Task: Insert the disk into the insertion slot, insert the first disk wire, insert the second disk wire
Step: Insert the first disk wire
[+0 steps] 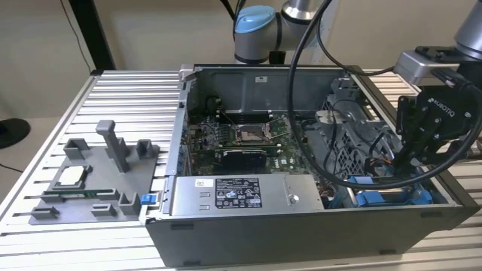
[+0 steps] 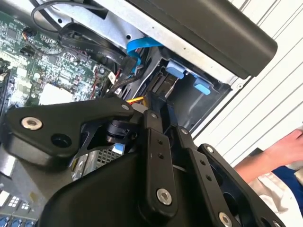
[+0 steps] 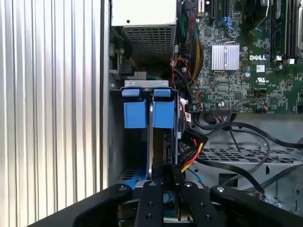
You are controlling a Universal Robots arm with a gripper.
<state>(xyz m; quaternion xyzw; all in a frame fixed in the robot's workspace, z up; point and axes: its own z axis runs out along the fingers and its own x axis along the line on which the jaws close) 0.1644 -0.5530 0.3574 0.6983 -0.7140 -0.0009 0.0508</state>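
Observation:
The disk sits edge-on in the insertion slot (image 3: 118, 156) at the case's corner on the exterior view's right, its blue carrier (image 3: 143, 112) (image 1: 376, 198) (image 2: 174, 69) showing two tabs. My gripper (image 3: 165, 171) (image 1: 409, 164) (image 2: 161, 112) reaches down into the case just behind the disk. Its black fingers (image 3: 152, 187) are pressed close together on a dark connector. A bundle of yellow, red and black strands, the disk wire (image 3: 193, 147), runs right into that connector; a yellow strand (image 2: 136, 99) shows beside the fingertips.
The open case (image 1: 301, 237) stands on a ribbed metal table (image 1: 128, 101). A grey labelled power-supply box (image 1: 241, 195) lies along its front, the motherboard (image 1: 241, 135) behind. Black cables (image 1: 324, 141) loop over the drive cage. A grey fixture (image 1: 90, 175) stands left. A person's hand (image 2: 284, 149) rests nearby.

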